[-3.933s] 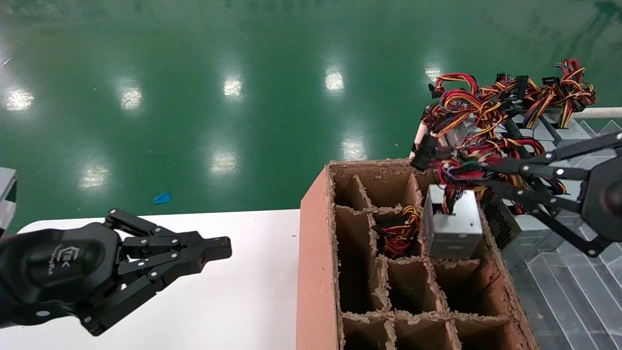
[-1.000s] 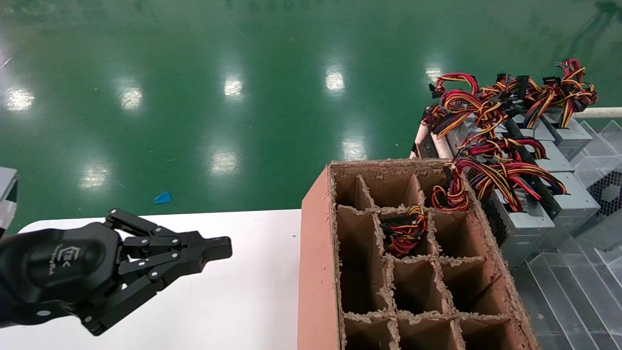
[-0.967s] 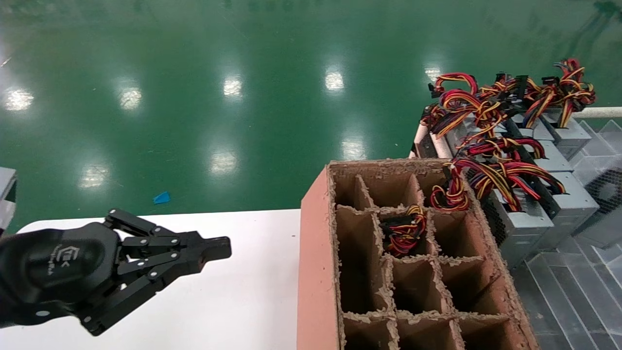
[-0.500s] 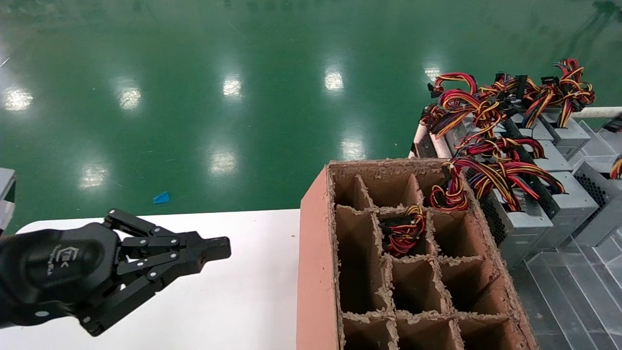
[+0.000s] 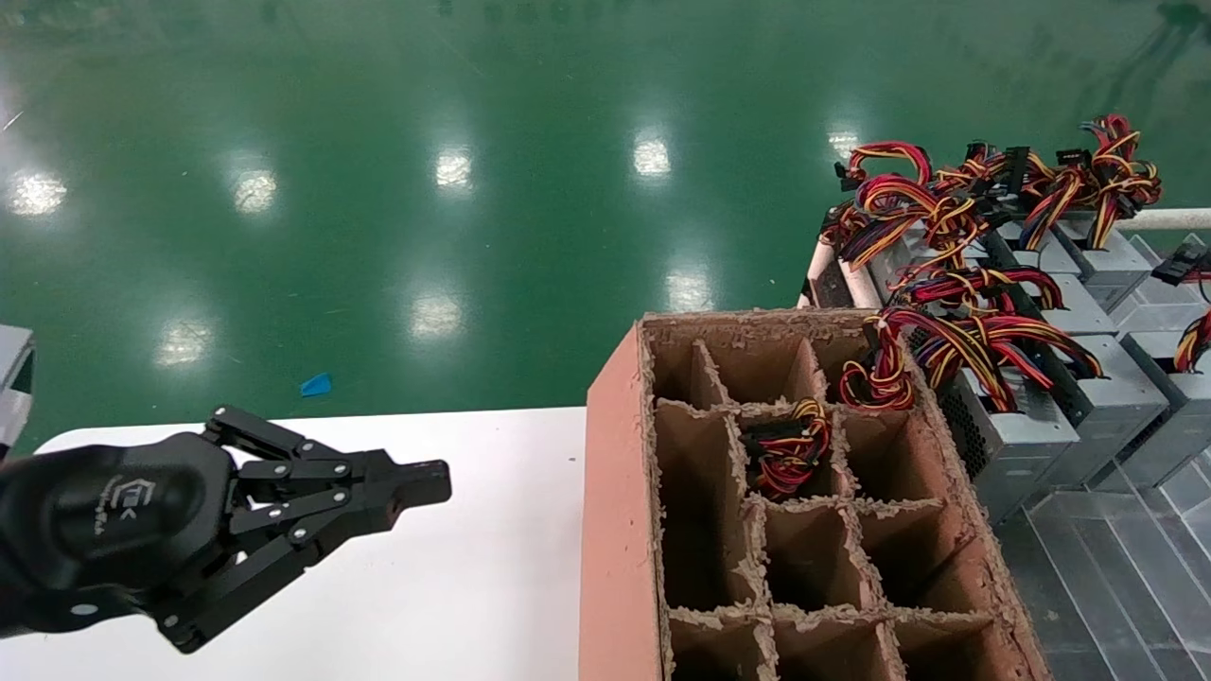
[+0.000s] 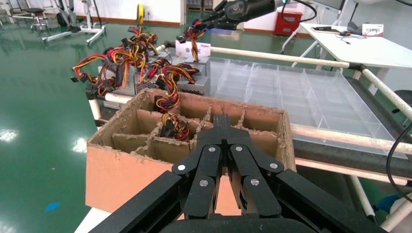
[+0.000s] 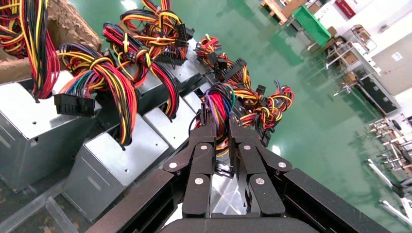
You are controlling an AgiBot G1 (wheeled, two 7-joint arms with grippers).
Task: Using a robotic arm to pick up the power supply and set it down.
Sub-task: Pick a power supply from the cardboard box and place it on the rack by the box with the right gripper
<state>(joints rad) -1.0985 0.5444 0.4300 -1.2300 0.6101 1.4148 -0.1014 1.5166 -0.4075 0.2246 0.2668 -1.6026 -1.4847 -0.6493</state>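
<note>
My right gripper (image 7: 219, 124) is shut on the red, yellow and purple wire bundle (image 7: 219, 103) of a silver-grey power supply (image 5: 1171, 383). That box sits at the right edge of the head view, beside a row of like units; the right arm itself is outside that view. The left wrist view shows the arm far off, gripping the bundle (image 6: 194, 33). My left gripper (image 5: 430, 482) is parked over the white table (image 5: 473, 586), shut and empty.
A brown divided carton (image 5: 615, 473) stands between table and rack; one of its cells holds a power supply with a wire bundle (image 5: 785, 449) (image 5: 875, 378). Several more power supplies (image 5: 1017, 430) line the rack to its right. Clear plastic trays (image 5: 1116, 577) lie in front of them.
The power supply that hung over the carton has been carried right, to the rack. In the last second, the unit at the right edge moved into line beside the row. The left arm stayed still.
</note>
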